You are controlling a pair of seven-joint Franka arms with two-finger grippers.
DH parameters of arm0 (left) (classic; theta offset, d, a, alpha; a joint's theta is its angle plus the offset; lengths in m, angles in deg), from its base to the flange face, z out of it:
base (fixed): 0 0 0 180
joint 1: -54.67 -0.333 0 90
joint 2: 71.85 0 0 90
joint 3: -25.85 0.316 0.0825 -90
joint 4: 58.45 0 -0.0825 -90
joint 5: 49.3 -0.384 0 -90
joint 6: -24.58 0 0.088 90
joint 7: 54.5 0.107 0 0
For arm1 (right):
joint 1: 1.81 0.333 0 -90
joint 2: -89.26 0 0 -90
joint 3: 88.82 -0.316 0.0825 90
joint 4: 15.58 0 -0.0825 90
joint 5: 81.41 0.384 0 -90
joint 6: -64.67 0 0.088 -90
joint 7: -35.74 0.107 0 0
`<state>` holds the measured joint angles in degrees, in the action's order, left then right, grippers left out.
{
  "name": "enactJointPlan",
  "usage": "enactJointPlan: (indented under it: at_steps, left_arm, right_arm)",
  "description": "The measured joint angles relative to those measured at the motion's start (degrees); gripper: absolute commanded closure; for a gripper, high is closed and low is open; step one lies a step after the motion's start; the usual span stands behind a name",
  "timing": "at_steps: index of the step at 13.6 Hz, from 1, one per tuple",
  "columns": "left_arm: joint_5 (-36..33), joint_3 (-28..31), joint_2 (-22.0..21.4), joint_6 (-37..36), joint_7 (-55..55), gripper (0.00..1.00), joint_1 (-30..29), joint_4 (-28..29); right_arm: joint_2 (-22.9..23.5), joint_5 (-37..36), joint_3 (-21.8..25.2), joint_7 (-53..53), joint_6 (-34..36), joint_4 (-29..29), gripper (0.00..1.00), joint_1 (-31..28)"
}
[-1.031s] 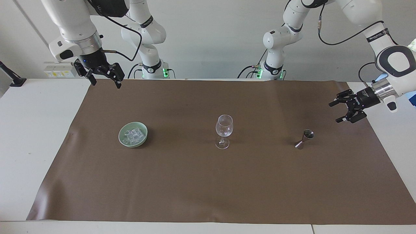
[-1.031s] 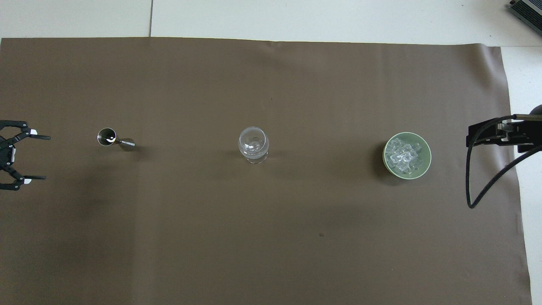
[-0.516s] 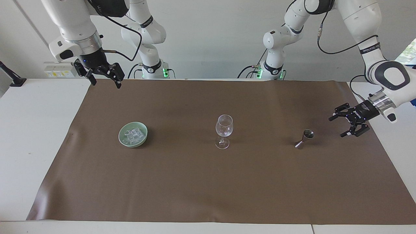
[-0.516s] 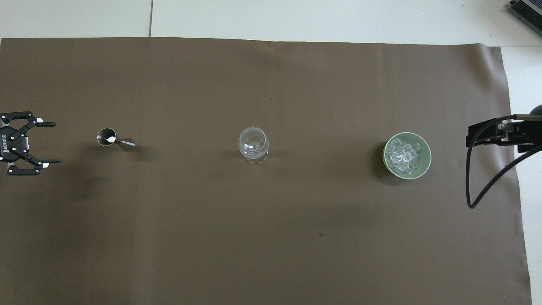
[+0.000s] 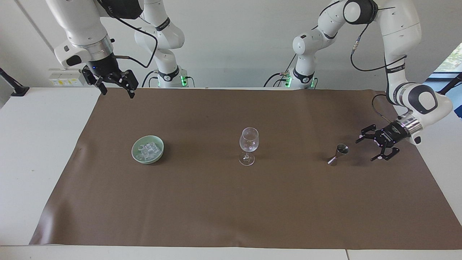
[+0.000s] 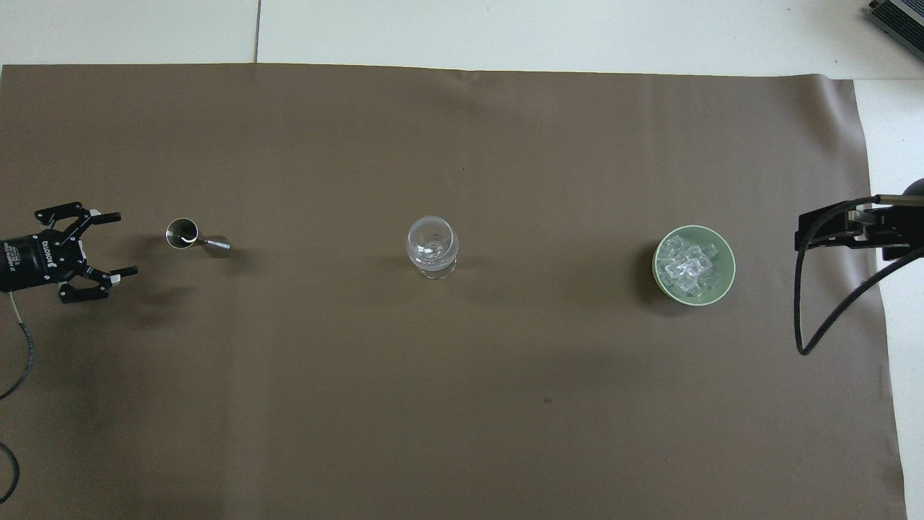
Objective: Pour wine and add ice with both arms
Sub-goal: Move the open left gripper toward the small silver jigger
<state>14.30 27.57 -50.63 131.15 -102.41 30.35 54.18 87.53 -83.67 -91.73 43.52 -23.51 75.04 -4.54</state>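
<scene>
- Left gripper point(image 5: 365, 148), jaws spread, empty, low at the jigger's point(image 5: 338, 154) three o'clock in the facing view, apart.
- Right gripper point(image 5: 116, 91), jaws spread, empty, over the brown mat's point(image 5: 231, 216) edge at the ice bowl's point(image 5: 136, 154) eleven o'clock.

A matt brown paper-like sheet point(image 5: 231, 202) covers the smooth white desk point(image 5: 32, 151). The wine glass point(image 5: 248, 145) is clear and glossy, the jigger point(image 5: 338, 154) polished metal, the bowl point(image 5: 147, 149) glazed pale green, the ice point(image 5: 147, 151) glassy.
</scene>
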Motion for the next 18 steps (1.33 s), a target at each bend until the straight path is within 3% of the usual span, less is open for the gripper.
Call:
enactJointPlan:
  at_steps: [18]
  left_arm:
    - [9.6, -1.6, -0.8, 10.7, 5.7, 0.0, 7.6, 6.3]
  right_arm:
    - [0.0, 0.0, 0.0, 0.0, 0.0, 0.0, 0.0, 0.0]
